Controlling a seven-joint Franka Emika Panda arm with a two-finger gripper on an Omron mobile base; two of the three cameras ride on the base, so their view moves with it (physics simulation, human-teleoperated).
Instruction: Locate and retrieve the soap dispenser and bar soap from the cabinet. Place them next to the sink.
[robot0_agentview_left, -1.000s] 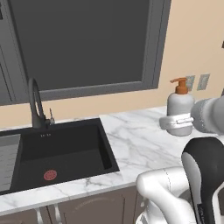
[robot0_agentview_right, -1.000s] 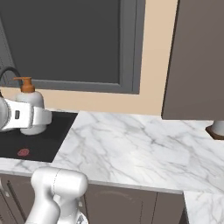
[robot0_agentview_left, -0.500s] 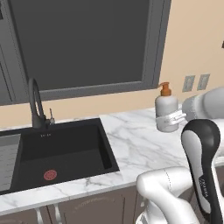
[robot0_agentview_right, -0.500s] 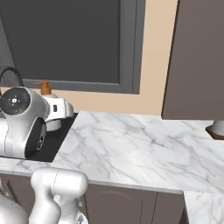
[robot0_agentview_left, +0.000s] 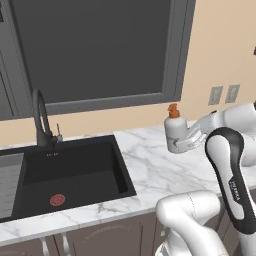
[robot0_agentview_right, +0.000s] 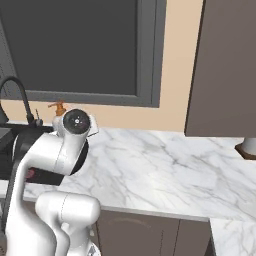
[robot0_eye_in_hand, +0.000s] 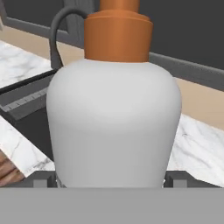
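— Fingers (robot0_eye_in_hand: 174, 178) pinching the dispenser (robot0_agentview_left: 174, 131) from both sides; gripper (robot0_agentview_left: 184, 144) right of centre in the left base view, over the counter (robot0_agentview_left: 150, 170).
— Progress?
— Halfway at best. Bottle out of the cabinet, held upright right of the sink (robot0_agentview_left: 65, 175), not yet clearly set down. Bar soap yet to fetch.

Soap dispenser (robot0_agentview_left: 175, 132) lower, seemingly nearer the counter (robot0_agentview_left: 155, 170).
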